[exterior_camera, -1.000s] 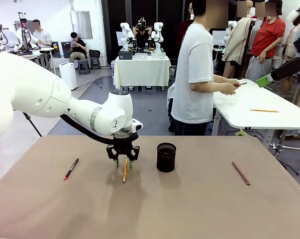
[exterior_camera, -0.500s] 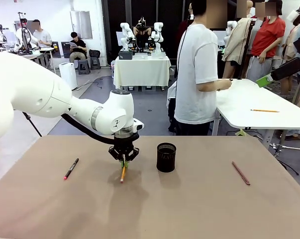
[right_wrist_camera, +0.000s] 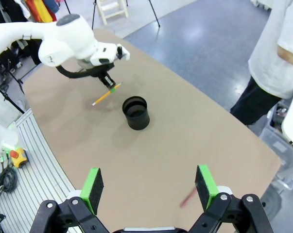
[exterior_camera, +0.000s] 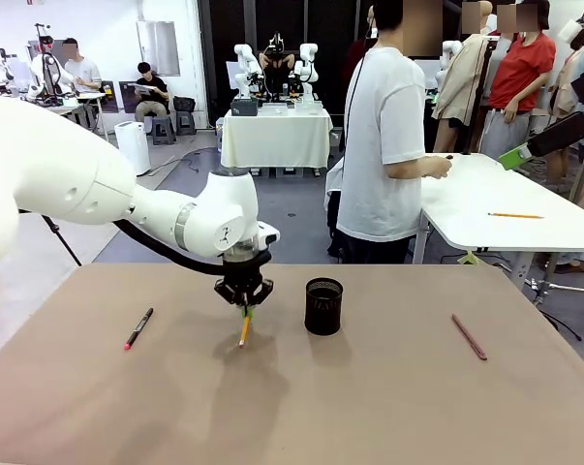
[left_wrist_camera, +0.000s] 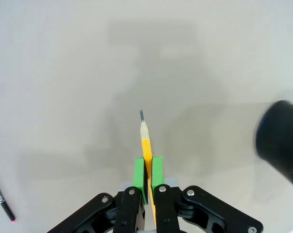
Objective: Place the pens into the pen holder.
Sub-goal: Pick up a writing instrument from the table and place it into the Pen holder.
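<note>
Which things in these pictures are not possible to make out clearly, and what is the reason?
- Left wrist view: the pen holder is blurred and cut off by the right edge.
- Left wrist view: the black pen is cut off by the left edge.
- Right wrist view: the reddish-brown pen is a blurred streak near the bottom.
- Front view: the upper end of the pencil is hidden inside the left end effector.

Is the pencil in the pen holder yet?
No: the pencil is clamped in the fingers of the left gripper, beside the pen holder and outside it.
</note>
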Controlling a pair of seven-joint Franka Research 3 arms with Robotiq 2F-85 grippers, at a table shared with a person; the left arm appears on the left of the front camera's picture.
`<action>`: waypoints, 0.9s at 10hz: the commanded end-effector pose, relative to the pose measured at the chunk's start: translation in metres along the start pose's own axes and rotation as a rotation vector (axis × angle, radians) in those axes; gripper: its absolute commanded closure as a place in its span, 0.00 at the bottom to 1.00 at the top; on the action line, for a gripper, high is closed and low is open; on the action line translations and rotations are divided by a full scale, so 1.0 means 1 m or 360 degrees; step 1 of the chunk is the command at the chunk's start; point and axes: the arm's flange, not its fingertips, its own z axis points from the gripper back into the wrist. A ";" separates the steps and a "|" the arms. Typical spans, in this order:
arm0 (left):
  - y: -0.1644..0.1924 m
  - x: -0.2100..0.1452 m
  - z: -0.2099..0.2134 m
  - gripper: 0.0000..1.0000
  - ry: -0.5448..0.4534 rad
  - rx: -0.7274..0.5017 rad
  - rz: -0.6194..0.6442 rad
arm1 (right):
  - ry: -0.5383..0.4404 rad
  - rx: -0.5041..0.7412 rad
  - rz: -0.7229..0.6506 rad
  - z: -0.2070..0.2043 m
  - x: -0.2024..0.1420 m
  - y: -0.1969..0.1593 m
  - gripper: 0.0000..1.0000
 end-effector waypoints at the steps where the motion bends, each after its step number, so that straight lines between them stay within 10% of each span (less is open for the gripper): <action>1: 0.022 -0.009 0.050 1.00 -0.0045 -0.0400 -0.0021 | -0.0039 0.0028 0.0009 0.000 0.000 0.000 0.00; 6: 0.025 -0.023 0.152 1.00 -0.0598 -0.1219 -0.0539 | -0.0039 0.0028 0.0009 0.000 0.000 0.000 0.00; 9: 0.013 -0.033 0.161 1.00 -0.1151 -0.1233 -0.0922 | -0.0039 0.0028 0.0009 0.000 0.000 0.000 0.00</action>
